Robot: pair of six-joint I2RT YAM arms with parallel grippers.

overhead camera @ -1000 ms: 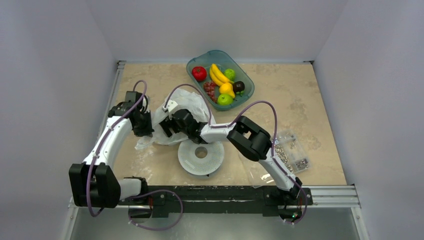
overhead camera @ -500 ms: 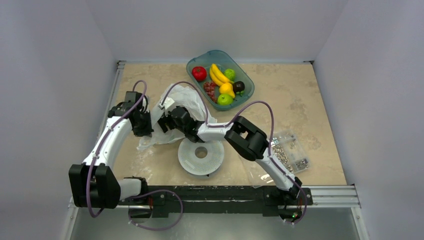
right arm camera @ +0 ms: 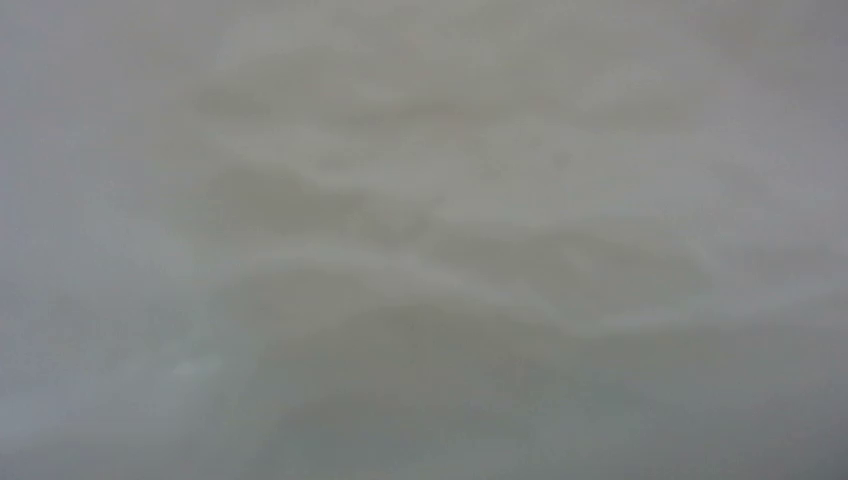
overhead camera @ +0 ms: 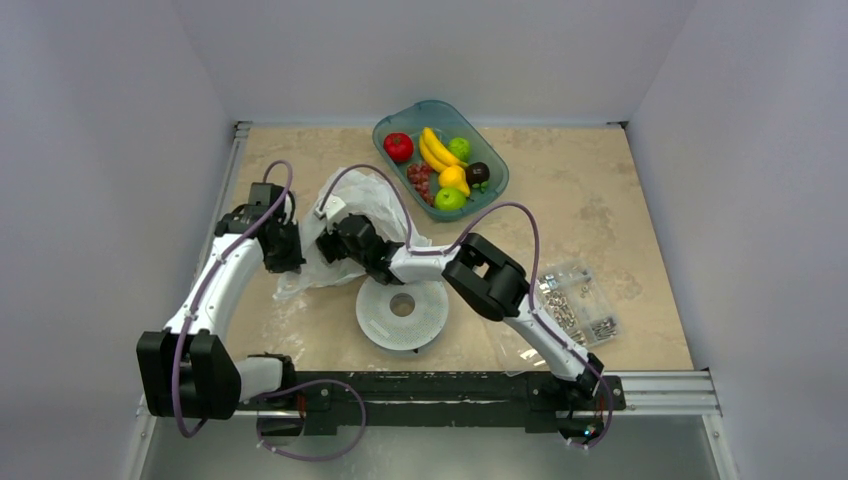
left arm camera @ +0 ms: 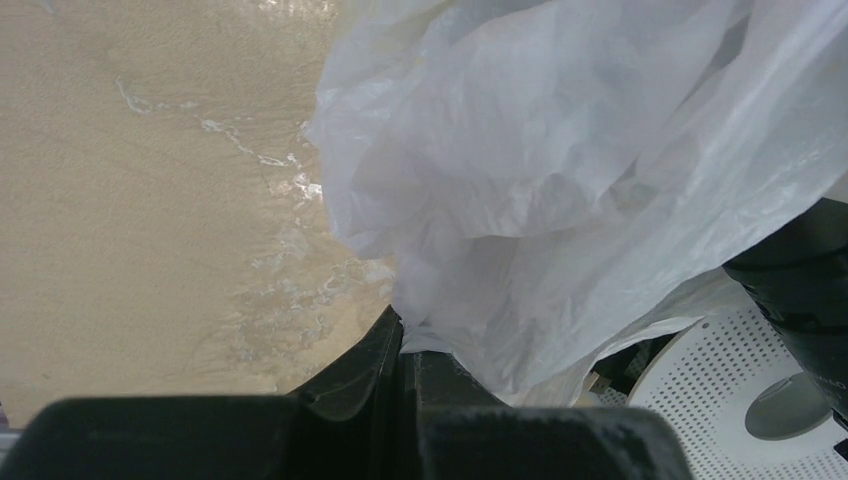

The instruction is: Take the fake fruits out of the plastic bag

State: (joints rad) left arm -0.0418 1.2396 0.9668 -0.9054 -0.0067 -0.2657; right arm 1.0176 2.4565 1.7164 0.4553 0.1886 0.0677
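The white crinkly plastic bag (overhead camera: 378, 200) lies left of the table's middle and fills much of the left wrist view (left arm camera: 560, 150). My left gripper (overhead camera: 286, 262) is shut on the bag's near-left edge (left arm camera: 405, 345). My right gripper (overhead camera: 330, 246) reaches into the bag from the right, and its fingers are hidden by the film. The right wrist view shows only blurred grey-white plastic (right arm camera: 420, 240). A red apple (overhead camera: 398, 147), two green apples (overhead camera: 450, 199), a yellow fruit (overhead camera: 453, 178) and grapes (overhead camera: 420, 178) lie in the teal basket (overhead camera: 500, 165). No fruit shows inside the bag.
The basket at the back also holds a banana bunch (overhead camera: 435, 150) and a dark plum (overhead camera: 478, 172). A white perforated disc (overhead camera: 402, 312) lies in front of the bag, under the right forearm. A clear box of screws (overhead camera: 578, 300) lies at the right.
My right wrist has moved a little left and farther into the bag, and the bag's film has shifted with it. The left gripper has held its place on the bag.
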